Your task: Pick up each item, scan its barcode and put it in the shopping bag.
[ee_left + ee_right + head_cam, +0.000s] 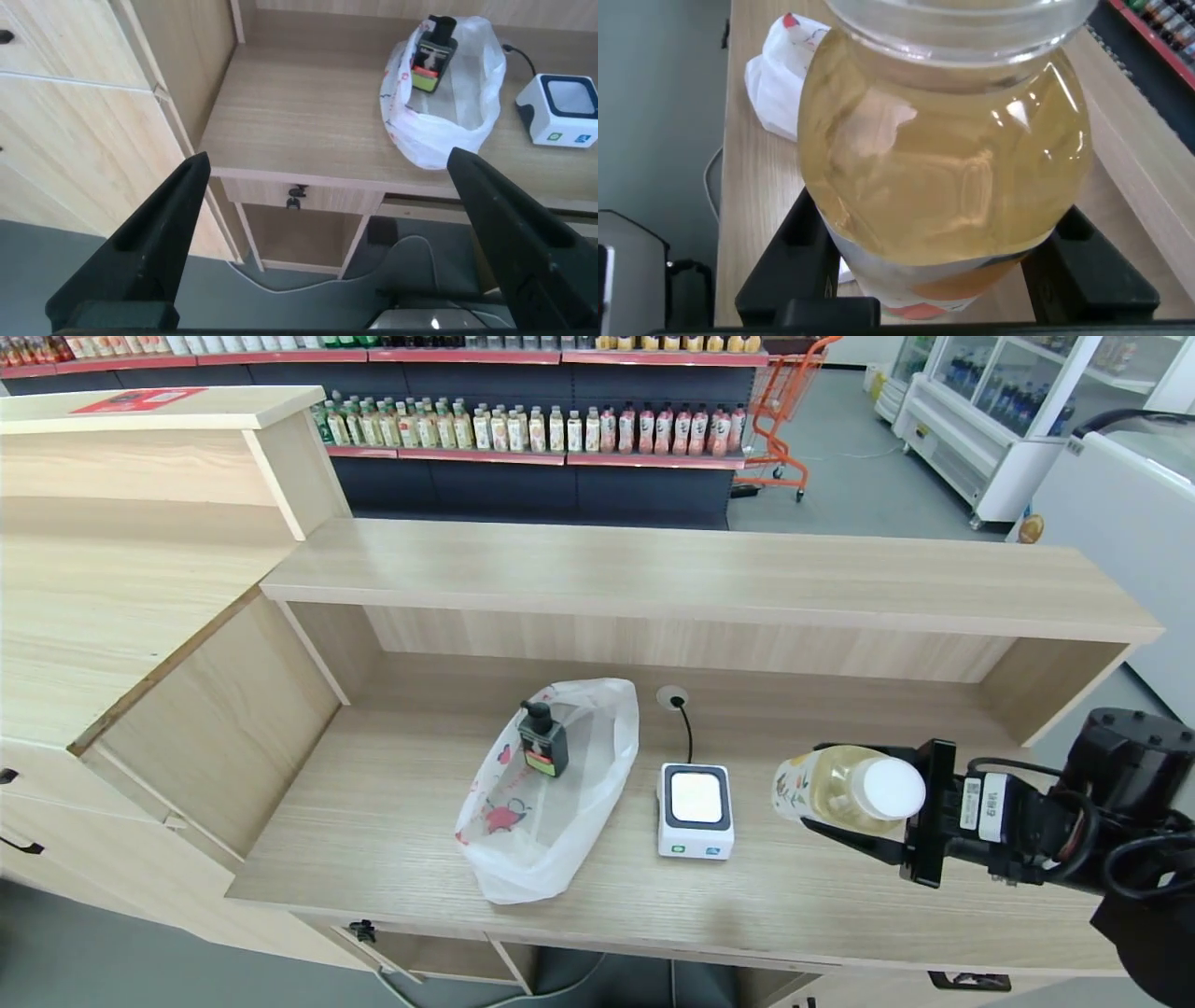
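My right gripper [854, 795] is shut on a clear bottle of yellow drink [836, 789] with a white cap, held roughly upright above the counter, just right of the white barcode scanner [695, 809]. Up close, the bottle [948, 177] sits between the black fingers [789, 238]. A white plastic shopping bag [546, 789] lies open left of the scanner, with a dark pump bottle [543, 739] standing in it. My left gripper [327, 247] hangs open above and out past the counter's front edge, off to the left of the bag [439, 84] and pump bottle [433, 56].
The wooden counter [392, 803] has a raised back ledge [691, 574] and side walls. The scanner's cable [686, 728] runs to a grommet at the back. A drawer with a black handle [296, 196] sits under the counter. Shelves of drinks stand behind.
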You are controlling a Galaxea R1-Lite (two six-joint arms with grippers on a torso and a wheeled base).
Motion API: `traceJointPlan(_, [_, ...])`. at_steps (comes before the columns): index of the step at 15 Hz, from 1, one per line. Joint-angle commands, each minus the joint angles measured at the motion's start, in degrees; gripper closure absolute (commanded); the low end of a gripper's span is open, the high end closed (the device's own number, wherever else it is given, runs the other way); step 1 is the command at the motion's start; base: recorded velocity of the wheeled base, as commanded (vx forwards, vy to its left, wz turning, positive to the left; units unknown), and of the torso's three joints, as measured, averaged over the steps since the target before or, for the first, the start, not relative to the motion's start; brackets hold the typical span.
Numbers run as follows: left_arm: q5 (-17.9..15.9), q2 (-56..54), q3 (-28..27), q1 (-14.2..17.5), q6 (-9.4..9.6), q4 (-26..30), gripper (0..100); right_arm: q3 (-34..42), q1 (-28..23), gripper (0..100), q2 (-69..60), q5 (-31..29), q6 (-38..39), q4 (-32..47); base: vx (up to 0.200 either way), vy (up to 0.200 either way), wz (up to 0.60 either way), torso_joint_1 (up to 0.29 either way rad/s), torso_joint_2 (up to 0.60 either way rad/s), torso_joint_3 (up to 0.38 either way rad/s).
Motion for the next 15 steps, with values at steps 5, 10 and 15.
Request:
traceJointPlan(5, [0.0,0.01,0.0,0.02,-0.04,-0.01,0,-2.81,-0.67,100,5.67,-0.17,0.09,-1.9,0.0,0.0,0.0,0.0,0.0,0.0])
traceJointPlan(10, [0.0,0.01,0.0,0.02,-0.04,-0.01,0,-3.95,-0.67,100,12.26,2.64,0.09,-8.93,0.0,0.0,0.0,0.0,0.0,0.0])
traceJointPlan(15, [0.0,0.01,0.0,0.02,-0.04,-0.01,0,-13.89,-2.69,100,20.61,12.04,-0.09,-8.93,0.0,0.0,0.0,0.0,0.0,0.0])
